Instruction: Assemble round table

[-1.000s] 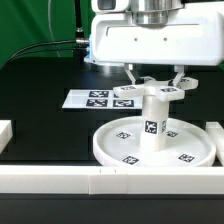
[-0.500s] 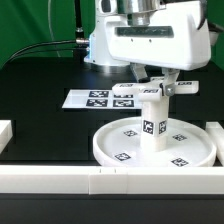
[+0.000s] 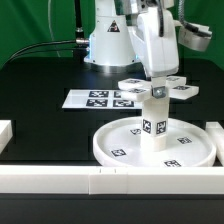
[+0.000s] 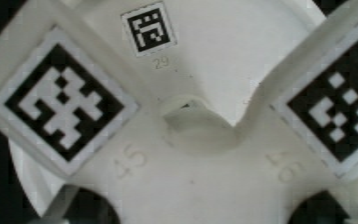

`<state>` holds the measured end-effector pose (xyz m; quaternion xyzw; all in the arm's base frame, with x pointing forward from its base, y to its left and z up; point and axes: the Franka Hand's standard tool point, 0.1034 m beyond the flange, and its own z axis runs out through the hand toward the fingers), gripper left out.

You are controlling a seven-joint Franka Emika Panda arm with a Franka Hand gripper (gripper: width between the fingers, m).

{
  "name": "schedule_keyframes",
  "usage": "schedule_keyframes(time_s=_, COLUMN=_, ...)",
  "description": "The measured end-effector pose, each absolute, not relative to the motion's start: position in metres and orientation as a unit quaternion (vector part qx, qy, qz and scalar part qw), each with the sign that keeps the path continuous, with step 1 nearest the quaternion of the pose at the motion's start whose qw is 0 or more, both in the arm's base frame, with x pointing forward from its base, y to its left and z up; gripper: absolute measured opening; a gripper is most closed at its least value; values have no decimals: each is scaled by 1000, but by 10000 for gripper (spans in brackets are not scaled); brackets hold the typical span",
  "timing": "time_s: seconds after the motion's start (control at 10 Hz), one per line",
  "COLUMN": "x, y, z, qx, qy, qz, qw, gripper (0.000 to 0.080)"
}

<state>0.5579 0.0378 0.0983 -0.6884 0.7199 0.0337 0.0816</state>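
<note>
The large rimmed round disc (image 3: pixel 102 150) lies flat on the black table. The short thick post (image 3: pixel 152 126) stands upright in its middle. The small cross-shaped piece (image 3: pixel 133 85) sits on top of the post, its tagged arms spreading out. My gripper (image 3: pixel 157 77) comes straight down from above and is shut on the middle of the cross-shaped piece. In the wrist view the cross-shaped piece (image 4: pixel 194 150) fills the picture, with two tagged arms on either side. My fingertips show at the bottom corners, on either side of it.
The marker board (image 3: pixel 92 98) lies flat behind the disc, toward the exterior view's left. Long white border bars run along the front (image 3: pixel 60 180) and stand at both sides (image 3: pixel 5 130) (image 3: pixel 215 132). The robot base (image 3: pixel 108 40) stands at the back.
My hand has turned about its vertical axis, from broadside to edge-on. The cross-shaped piece has turned with it on the post. The disc and post have turned too.
</note>
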Motion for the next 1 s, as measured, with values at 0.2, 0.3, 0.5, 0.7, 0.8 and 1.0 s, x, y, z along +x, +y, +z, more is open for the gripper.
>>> schedule_keyframes(time_s=0.2, x=558, y=38, z=99, qx=-704, qy=704, qz=35, qw=84, gripper=447)
schedule_keyframes(time_s=0.3, x=558, y=37, z=106, qx=-720, qy=687, qz=39, qw=89, gripper=601)
schedule_keyframes(time_s=0.5, x=562, y=38, z=125, qx=-724, qy=681, qz=40, qw=106, gripper=641)
schedule_keyframes(time_s=0.7, x=563, y=40, z=131, qx=-734, qy=669, qz=39, qw=111, gripper=647)
schedule_keyframes(time_s=0.8, x=562, y=41, z=130, qx=-735, qy=668, qz=39, qw=110, gripper=649)
schedule_keyframes(time_s=1.0, x=564, y=41, z=129, qx=-810, qy=575, qz=25, qw=112, gripper=649)
